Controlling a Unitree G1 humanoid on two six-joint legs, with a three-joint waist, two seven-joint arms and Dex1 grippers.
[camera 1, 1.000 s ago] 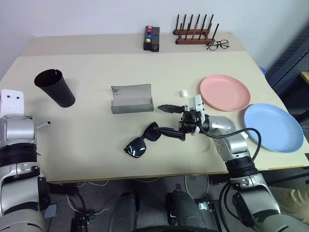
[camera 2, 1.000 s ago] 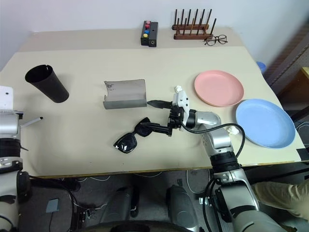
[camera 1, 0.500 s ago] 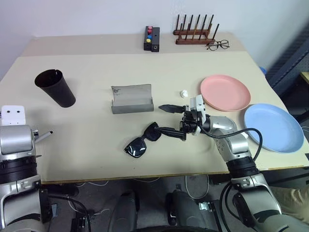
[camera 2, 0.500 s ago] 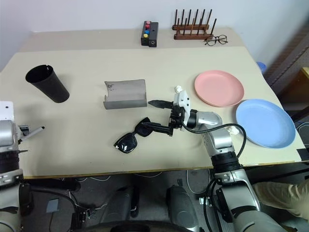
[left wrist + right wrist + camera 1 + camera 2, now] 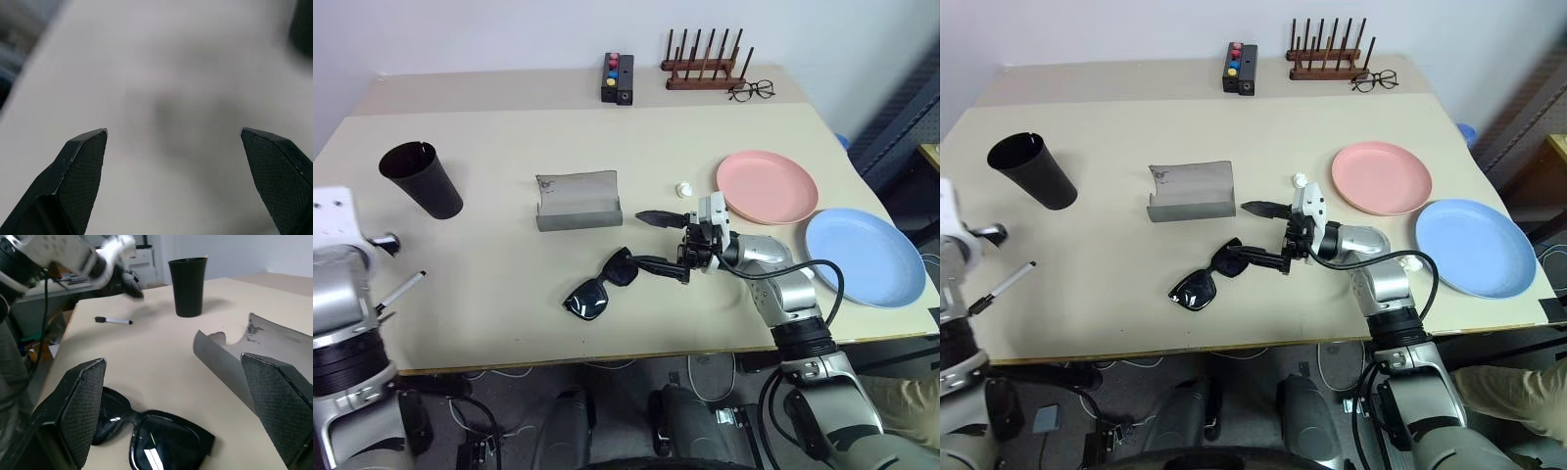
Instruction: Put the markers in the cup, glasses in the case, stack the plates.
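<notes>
Cup (image 5: 423,179) – black, tapered, upper left of the head view on the desk (image 5: 509,294), standing upright, nothing seen inside. Case (image 5: 579,200) – grey, open, just left of centre, inside looks bare; dark scuff on its lid edge in the right wrist view. Pink plate (image 5: 768,186) at right, nothing on it; blue plate (image 5: 866,257) lower right beside it, near but apart, not stacked, also bare. Wooden rack (image 5: 705,67) at top centre w/ upright pegs; wire-framed specs (image 5: 751,92) lie just beside its right end. Black box w/ coloured buttons (image 5: 617,78) left of the rack. Small white bit (image 5: 684,188) between case and pink plate.

Sunglasses (image 5: 601,284) – black, lower centre, on the desk below the case, lenses toward lower left. White marker w/ black cap (image 5: 1003,286) lies far left near the desk edge, well apart from the cup. No readable writing or brand anywhere.

Right tool (image 5: 654,242) – jaws wide apart, holding nothing; lower finger's tip at the sunglasses' right lens in the head view, but well above the desk, not touching; upper finger points toward the case. Left tool (image 5: 178,142) – fingers spread wide, nothing between them, over blurred pale desk surface.
</notes>
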